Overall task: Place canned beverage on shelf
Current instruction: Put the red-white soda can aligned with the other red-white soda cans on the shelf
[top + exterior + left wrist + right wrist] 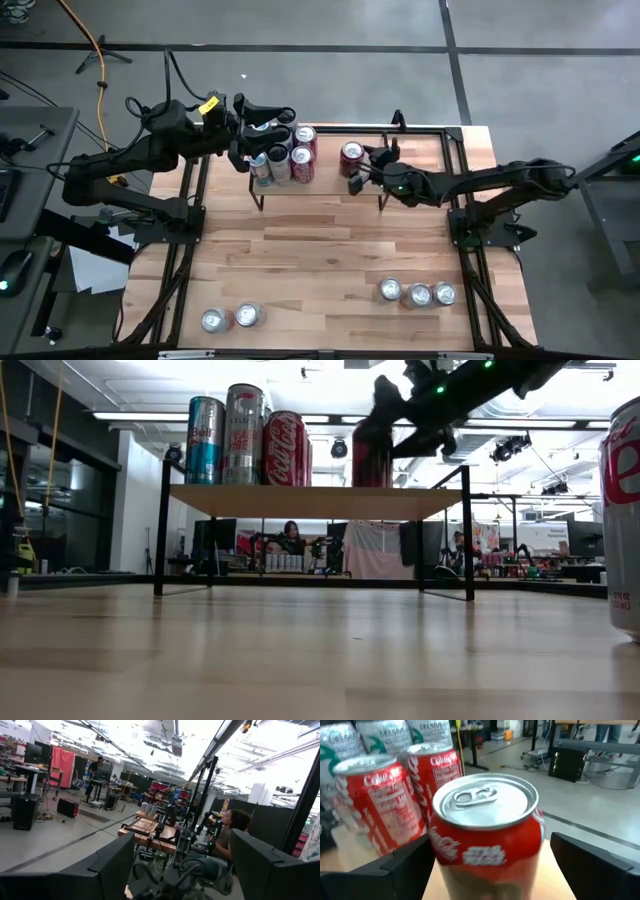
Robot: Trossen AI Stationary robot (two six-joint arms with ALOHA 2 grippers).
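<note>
The shelf (325, 190) stands at the table's far middle, a wood plank on thin black legs (310, 501). Several cans (285, 160) stand at its left end. A red cola can (351, 156) stands alone on the plank farther right and fills the right wrist view (487, 835). My right gripper (364, 167) is open, level with this can, with one finger on each side (491, 842). It also shows in the low view (390, 410). My left gripper (275, 118) is open and empty above the left cans, facing the room (182, 837). My right gripper comes at the red can level, from the table's right. One finger (417, 862) lies close beside the can's side (440, 855); I cannot tell whether it touches. The other finger (590, 865) stands apart from the can. The can stands upright on the shelf.
Three cans (418, 294) stand on the table near right, one of them close at the low view's edge (625, 510). Two cans (230, 318) stand near left. Bare wood lies between them and the shelf. A person (232, 827) sits in the room beyond the table.
</note>
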